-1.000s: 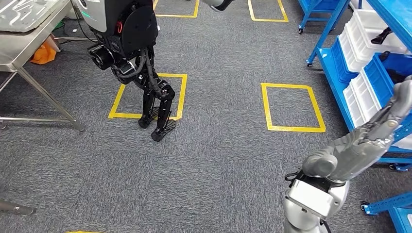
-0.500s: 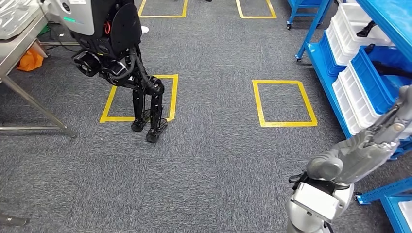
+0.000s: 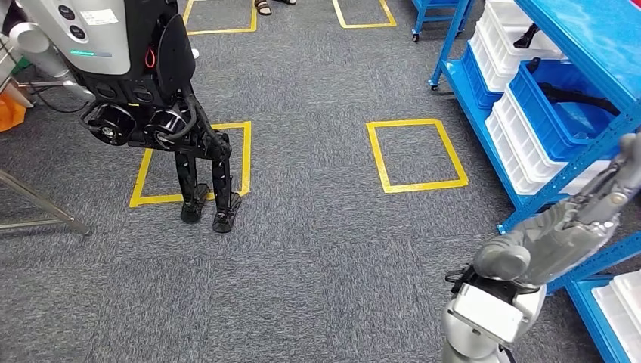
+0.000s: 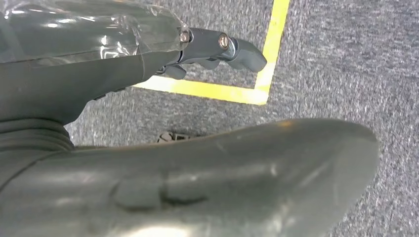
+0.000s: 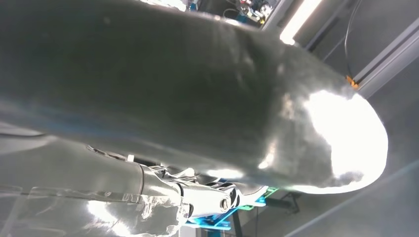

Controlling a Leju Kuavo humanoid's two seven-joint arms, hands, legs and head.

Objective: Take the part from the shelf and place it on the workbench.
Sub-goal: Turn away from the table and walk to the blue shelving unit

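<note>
A blue shelf [image 3: 484, 113] stands at the right in the head view, with white and blue bins on its tiers. A long black part [image 3: 573, 97] lies in the blue bin [image 3: 540, 113], and another dark part [image 3: 527, 35] sits in a white bin [image 3: 503, 38] further back. My right arm [image 3: 544, 242] rises from the lower right toward the shelf, and its hand [image 3: 629, 162] is cut off by the picture's edge just in front of the blue bin. The right hand [image 5: 207, 197] holds nothing. My left hand [image 4: 217, 49] hangs over the carpet, fingers apart and empty.
Another humanoid robot [image 3: 143, 83] stands on a yellow taped square [image 3: 143, 198] at the left. A metal workbench leg [image 3: 41, 208] shows at the far left. A second taped square [image 3: 416, 155] lies before the shelf. A person's feet [image 3: 266, 6] are at the top.
The camera has turned toward the right: the other robot and the floor squares slid left, and more of the shelf has come into view. My right arm stays raised.
</note>
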